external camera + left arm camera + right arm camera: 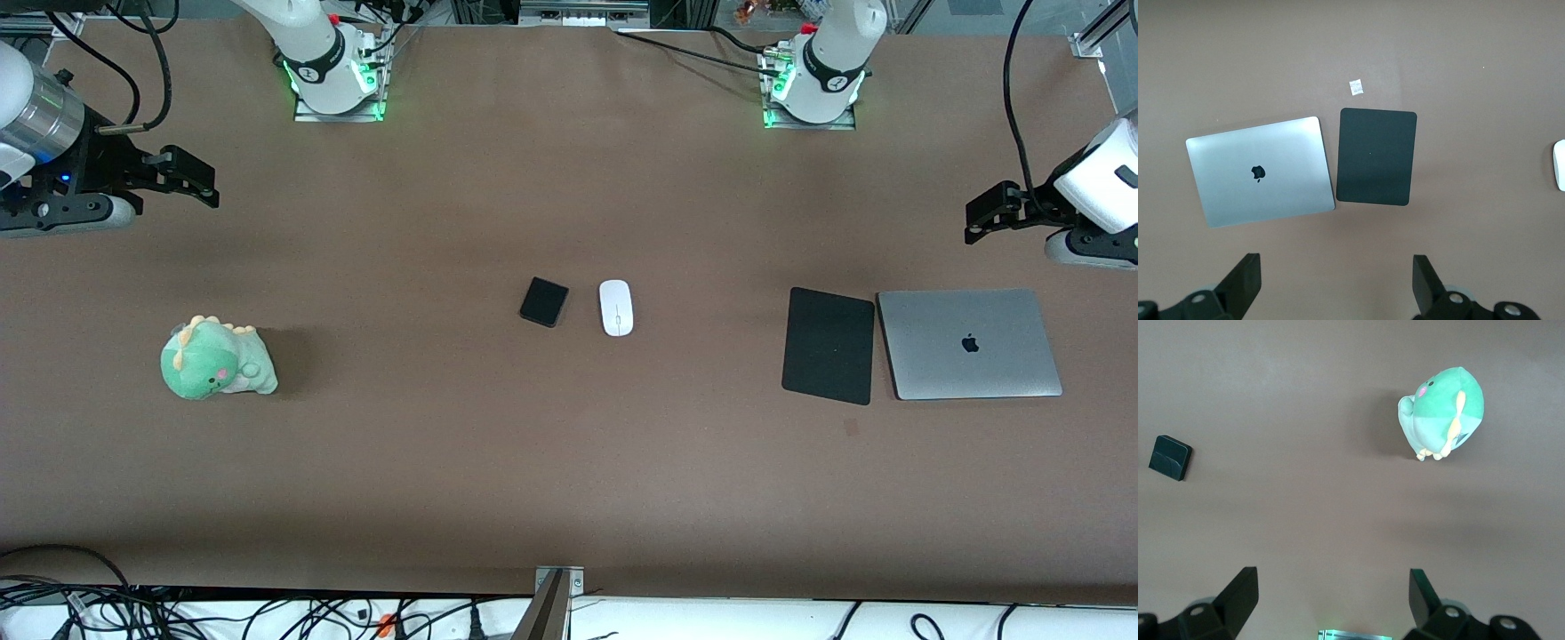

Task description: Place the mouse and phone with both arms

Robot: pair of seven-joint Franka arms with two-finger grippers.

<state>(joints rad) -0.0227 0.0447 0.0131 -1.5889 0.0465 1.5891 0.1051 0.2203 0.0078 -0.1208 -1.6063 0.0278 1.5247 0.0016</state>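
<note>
Nothing is picked up yet: the phone (543, 301) and mouse (616, 308) lie side by side mid-table (569, 480), apart. The left gripper (978, 218) hangs near the laptop (969, 343) and mouse pad (829, 346), the right gripper (191, 178) near the plush toy (216, 359), both with jaws open. Bare table surrounds both items.

Apple logo on closed laptop (969, 344) lid, seemingly no readable text

A robotics lab: my two arms are bolted to a brown desk (569, 498), with loose cables (267, 613) along its edge.
</note>
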